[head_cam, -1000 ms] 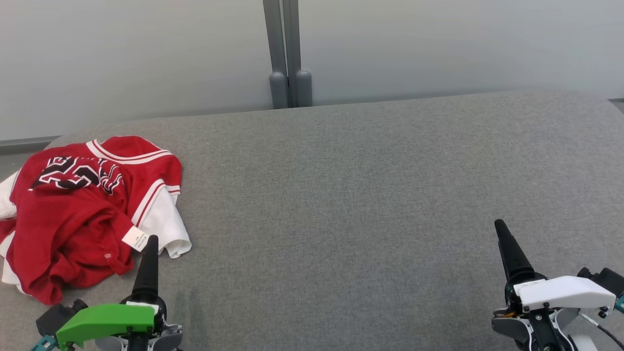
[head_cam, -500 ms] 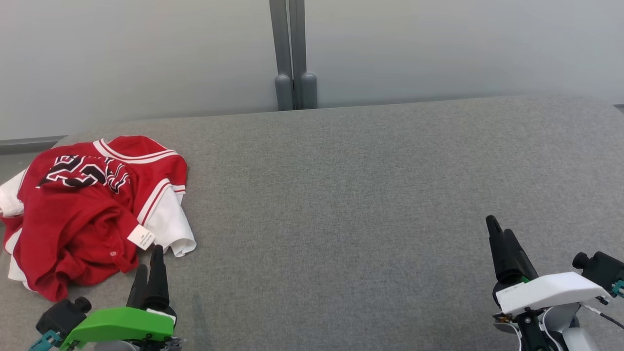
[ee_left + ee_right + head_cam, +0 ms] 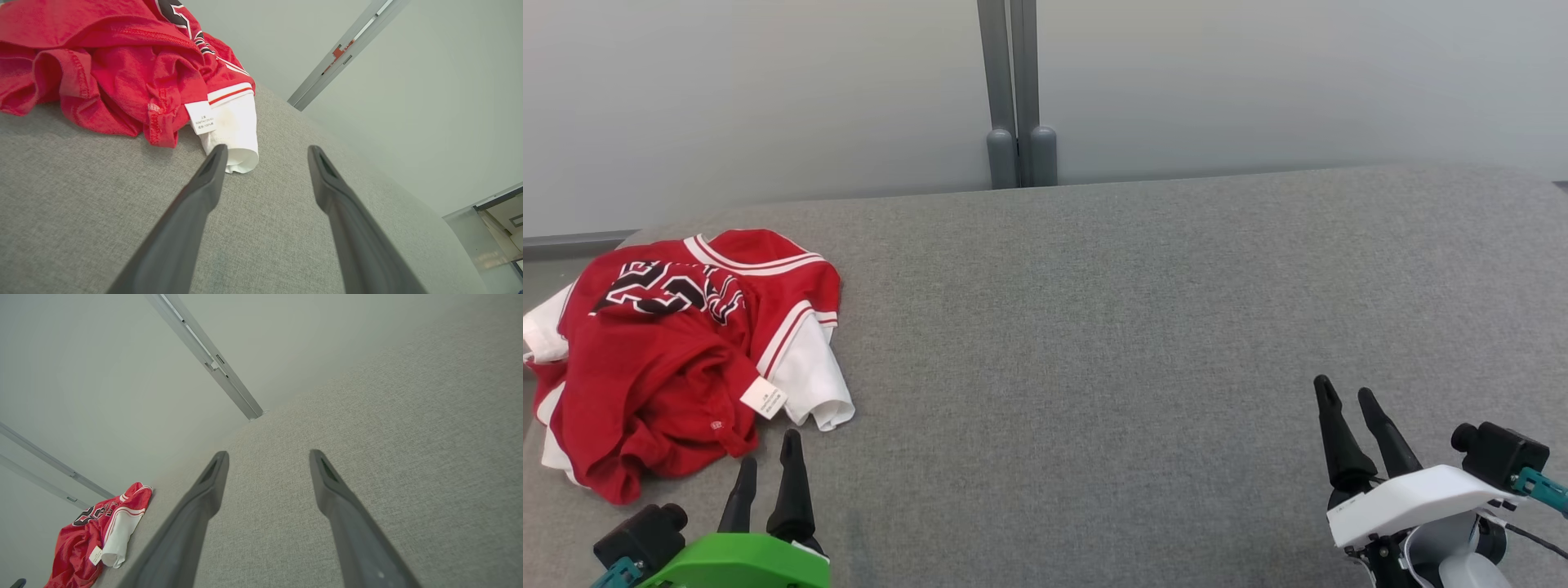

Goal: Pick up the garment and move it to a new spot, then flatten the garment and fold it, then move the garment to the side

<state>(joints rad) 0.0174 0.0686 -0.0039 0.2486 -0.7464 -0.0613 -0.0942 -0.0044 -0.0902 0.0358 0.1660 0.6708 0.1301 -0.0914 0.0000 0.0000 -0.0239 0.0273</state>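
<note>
Crumpled red jersey (image 3: 678, 351) on a grey fabric surface (image 3: 1094, 327).
Left hand (image 3: 769, 448) just beside the jersey, right hand (image 3: 1343, 387) well apart (both spread wide, empty).

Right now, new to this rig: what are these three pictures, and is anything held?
A two-armed wheeled robot. The wide picture is from its head camera, looking down at a grey padded surface. The other two are from wrist cameras, each looking along that arm's two dark fingers. The left gripper (green cover) and right gripper (white cover) are both open, holding nothing. A crumpled red and white jersey lies on the robot's left, just ahead of the left gripper, untouched.
</note>
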